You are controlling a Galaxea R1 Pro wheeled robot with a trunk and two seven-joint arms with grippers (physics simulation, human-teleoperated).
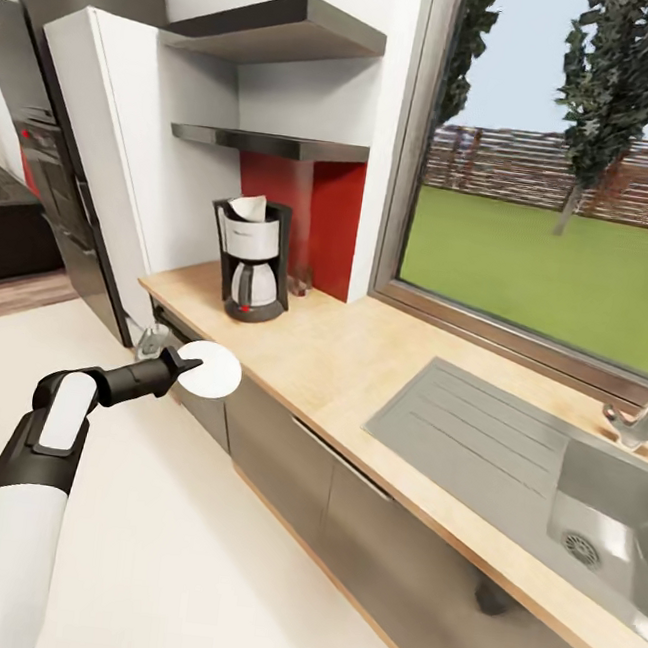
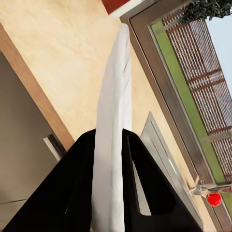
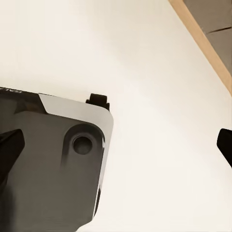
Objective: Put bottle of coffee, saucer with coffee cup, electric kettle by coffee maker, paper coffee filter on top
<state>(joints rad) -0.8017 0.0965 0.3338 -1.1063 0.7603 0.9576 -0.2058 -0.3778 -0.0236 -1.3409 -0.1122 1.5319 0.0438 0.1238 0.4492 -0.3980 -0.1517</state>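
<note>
Head view gives me one flat round white saucer [image 1: 211,369], pinched at its rim by my left gripper [image 1: 181,363] just off the beige wood-look countertop [image 1: 360,358], and one black coffee maker [image 1: 252,258] with white paper on top under two dark slab shelves. I cannot tell my right gripper's state.

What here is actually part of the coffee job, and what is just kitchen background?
Part of the job:
saucer, held edge-on in the left end effector
coffee maker, with a paper filter on top
countertop
kitchen shelf

Just there:
sink
tap
window
upper grey shelf
</note>
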